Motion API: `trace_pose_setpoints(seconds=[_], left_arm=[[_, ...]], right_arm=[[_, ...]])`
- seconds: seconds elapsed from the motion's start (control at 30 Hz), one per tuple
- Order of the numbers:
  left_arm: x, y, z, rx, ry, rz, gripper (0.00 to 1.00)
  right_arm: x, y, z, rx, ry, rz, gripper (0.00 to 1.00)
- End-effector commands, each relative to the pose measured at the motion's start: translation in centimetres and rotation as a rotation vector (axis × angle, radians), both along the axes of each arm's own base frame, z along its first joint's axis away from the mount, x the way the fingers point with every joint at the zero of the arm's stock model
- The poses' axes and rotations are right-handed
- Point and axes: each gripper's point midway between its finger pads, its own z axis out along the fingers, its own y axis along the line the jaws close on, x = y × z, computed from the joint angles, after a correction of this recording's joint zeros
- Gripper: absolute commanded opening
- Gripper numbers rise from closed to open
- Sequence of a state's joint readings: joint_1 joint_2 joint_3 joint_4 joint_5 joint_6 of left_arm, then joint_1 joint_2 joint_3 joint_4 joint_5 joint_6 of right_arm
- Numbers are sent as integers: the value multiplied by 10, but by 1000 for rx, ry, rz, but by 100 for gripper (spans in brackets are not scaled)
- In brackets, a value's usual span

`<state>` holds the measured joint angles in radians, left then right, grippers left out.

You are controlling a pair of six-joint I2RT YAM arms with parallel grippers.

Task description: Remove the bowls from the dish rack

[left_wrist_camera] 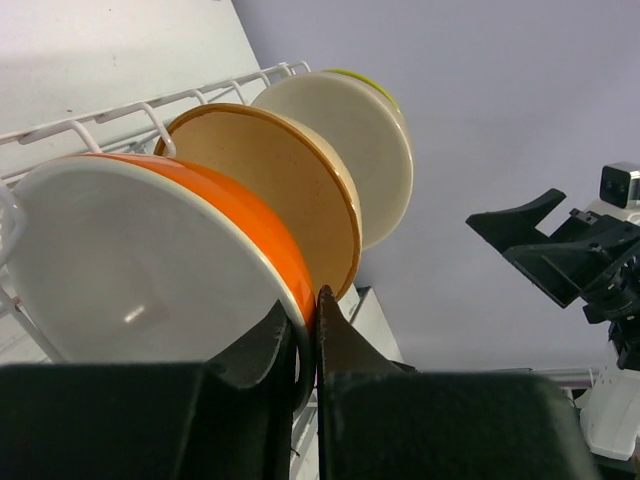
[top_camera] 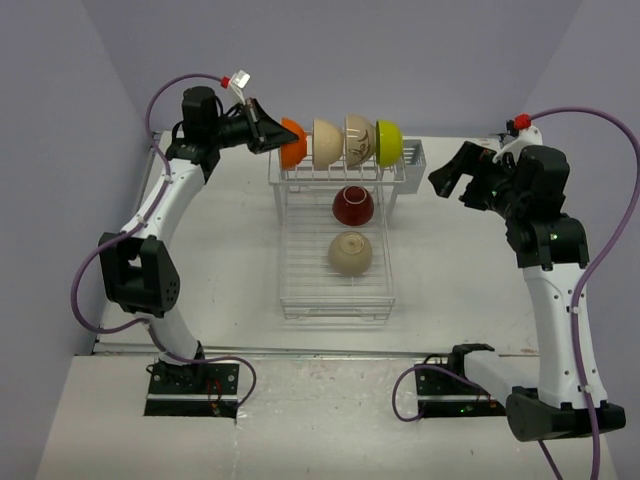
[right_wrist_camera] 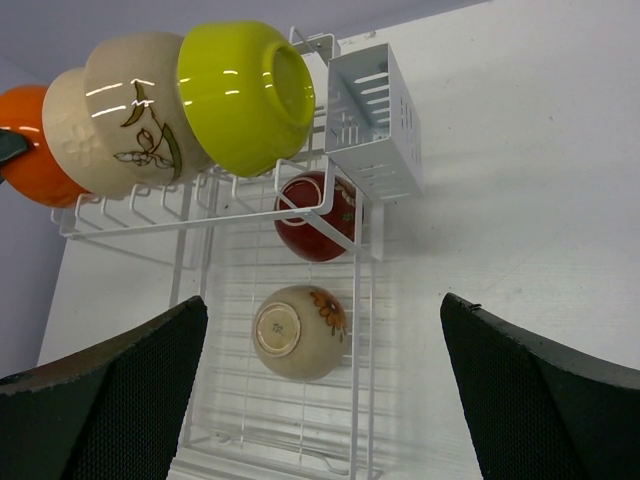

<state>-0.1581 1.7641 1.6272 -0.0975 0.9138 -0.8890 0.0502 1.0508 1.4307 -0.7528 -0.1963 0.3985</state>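
Note:
The white wire dish rack (top_camera: 335,300) stands mid-table. On its raised tines stand on edge an orange bowl (top_camera: 292,143), two beige bowls (top_camera: 327,143) (top_camera: 358,139) and a lime-yellow bowl (top_camera: 389,142). A dark red bowl (top_camera: 353,205) and a beige bowl (top_camera: 350,253) lie upside down on the flat grid. My left gripper (top_camera: 275,133) is shut on the orange bowl's rim (left_wrist_camera: 290,270), one finger inside and one outside. My right gripper (top_camera: 450,180) is open and empty, right of the rack; its view shows the lime-yellow bowl (right_wrist_camera: 245,92) and the flat-lying bowls (right_wrist_camera: 315,215) (right_wrist_camera: 298,332).
A small white cutlery basket (top_camera: 411,160) hangs on the rack's far right corner, close to my right gripper. Purple walls stand behind and to both sides. The table's near edge runs just beyond the arm bases.

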Motion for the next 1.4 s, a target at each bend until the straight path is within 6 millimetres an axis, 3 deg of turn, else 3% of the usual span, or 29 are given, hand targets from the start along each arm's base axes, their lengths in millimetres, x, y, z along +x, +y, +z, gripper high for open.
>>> trace_pose_setpoints(seconds=[0.0, 0.1, 0.47, 0.67, 0.9, 1.0, 1.07, 1.1, 1.2, 1.27, 1.37], left_arm=[[4, 0, 18, -21, -63, -12, 0], [1, -1, 19, -40, -58, -24, 0], [-13, -4, 71, -152, -201, -77, 0], [-21, -5, 87, -192, -231, -102, 0], [-25, 9, 116, -193, -285, -82, 0], [-21, 26, 127, -167, -307, -35, 0], [-12, 53, 133, -139, -327, 48, 0], [-4, 80, 131, -95, -329, 127, 0], [9, 118, 128, 8, -271, 298, 0], [29, 156, 120, 147, -291, 475, 0], [41, 212, 101, 401, -185, 748, 0]], right_arm=[[-1, -2, 2, -26, -22, -5, 99], [1, -3, 0, -31, -19, -7, 99], [2, 0, -3, -49, -14, 2, 99], [3, 3, -3, -54, -9, 12, 99], [3, 5, -7, -61, -6, 17, 99], [3, 5, -8, -59, -3, 19, 99], [2, 7, -7, -55, -4, 27, 99], [2, 8, -8, -52, -3, 31, 99], [1, 12, -10, -42, 3, 45, 99], [1, 14, -10, -41, 3, 52, 99], [-1, 17, -11, -38, 6, 64, 99]])
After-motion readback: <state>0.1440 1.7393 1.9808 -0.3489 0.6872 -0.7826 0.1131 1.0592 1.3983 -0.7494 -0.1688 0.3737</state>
